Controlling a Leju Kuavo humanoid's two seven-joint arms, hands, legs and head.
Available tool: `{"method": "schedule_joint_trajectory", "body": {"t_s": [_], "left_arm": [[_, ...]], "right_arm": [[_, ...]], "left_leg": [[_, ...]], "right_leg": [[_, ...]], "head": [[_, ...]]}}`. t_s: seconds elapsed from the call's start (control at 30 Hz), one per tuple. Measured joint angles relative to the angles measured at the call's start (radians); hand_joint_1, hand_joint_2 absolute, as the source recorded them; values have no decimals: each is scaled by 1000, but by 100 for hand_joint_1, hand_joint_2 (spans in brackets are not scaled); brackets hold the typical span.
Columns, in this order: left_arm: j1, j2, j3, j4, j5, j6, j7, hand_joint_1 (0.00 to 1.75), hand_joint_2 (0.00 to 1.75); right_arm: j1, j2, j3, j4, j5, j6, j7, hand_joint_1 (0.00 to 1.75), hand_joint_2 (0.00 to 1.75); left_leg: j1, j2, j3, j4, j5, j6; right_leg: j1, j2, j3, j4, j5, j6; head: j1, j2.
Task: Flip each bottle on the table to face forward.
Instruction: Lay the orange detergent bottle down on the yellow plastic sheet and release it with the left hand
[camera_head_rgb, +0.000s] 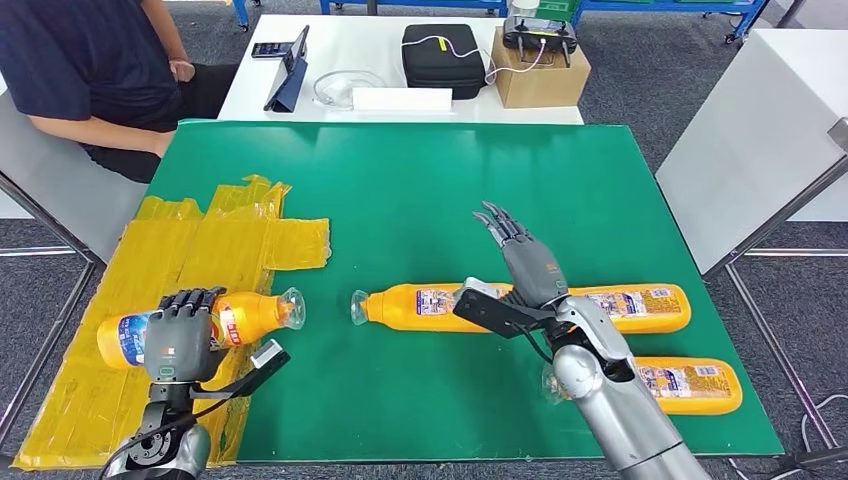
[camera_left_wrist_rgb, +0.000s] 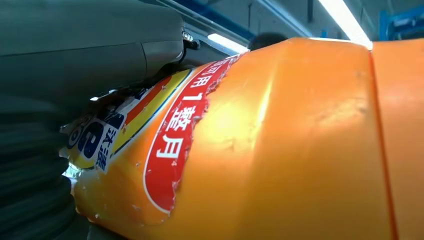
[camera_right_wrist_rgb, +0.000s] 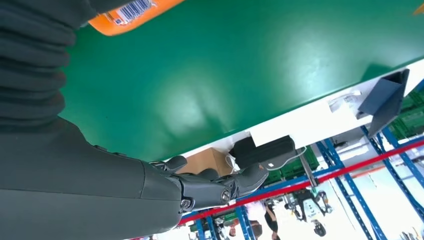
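Note:
Three orange bottles lie on the green mat (camera_head_rgb: 420, 200). My left hand (camera_head_rgb: 182, 328) grips the left bottle (camera_head_rgb: 245, 317) around its labelled middle, over the yellow tape patch; its torn red and blue label (camera_left_wrist_rgb: 170, 145) is close up in the left wrist view. The long middle bottle (camera_head_rgb: 430, 306) lies on its side with its neck pointing left. My right hand (camera_head_rgb: 525, 262) hovers above it with fingers stretched straight (camera_right_wrist_rgb: 220, 187) and holds nothing. A third bottle (camera_head_rgb: 695, 385) lies near the front right edge, partly behind my right forearm.
A yellow tape patch (camera_head_rgb: 200, 240) covers the mat's left side. A person (camera_head_rgb: 95, 70) sits at the back left. Behind the mat a white table (camera_head_rgb: 330, 40) carries a black case (camera_head_rgb: 443, 58), a cardboard box (camera_head_rgb: 540, 75) and a tablet stand. A white cabinet (camera_head_rgb: 770, 130) stands at the right.

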Motion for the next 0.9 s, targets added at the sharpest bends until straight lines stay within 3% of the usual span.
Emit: {"method": "schedule_joint_trajectory", "body": {"t_s": [0.13, 0.27, 0.33, 0.47, 0.7, 0.9], "left_arm": [[-82, 37, -18, 183, -6, -42, 52, 172, 175], [-189, 66, -47, 348, 11, -95, 52, 0, 175], [-233, 81, -63, 410, 20, -112, 40, 0, 175], [-289, 107, -77, 493, 73, -145, -35, 0, 0], [-339, 171, -78, 568, 223, -258, -268, 0, 0], [-347, 197, -78, 583, 256, -277, -311, 0, 0]], "right_arm": [[-72, 19, 30, 96, -29, 47, 7, 0, 175], [-161, 65, 72, 245, -57, 93, 8, 0, 175], [-197, 88, 93, 319, -69, 106, 0, 0, 175], [-246, 121, 127, 437, -83, 123, -11, 0, 175], [-290, 172, 188, 617, -80, 158, -20, 0, 175], [-305, 192, 219, 693, -76, 162, -21, 0, 175]], "left_leg": [[0, 0, -1, 0, 0, 0], [0, -6, 0, 0, 3, -1], [0, -10, 0, 0, 4, -3], [0, -12, 0, 0, 7, -5], [0, -12, 0, 0, 12, -7], [0, -12, 0, 0, 13, -7]], "right_leg": [[0, 0, 0, 0, 0, 0], [0, -4, 1, 1, 0, 0], [0, -7, 2, 2, 0, 0], [0, -9, 2, 4, 1, -2], [0, -9, -1, 7, 5, -7], [0, -9, -1, 7, 5, -7]], "head": [[0, 0], [0, 0], [0, 0], [0, 0], [0, 0], [0, 0]]}}
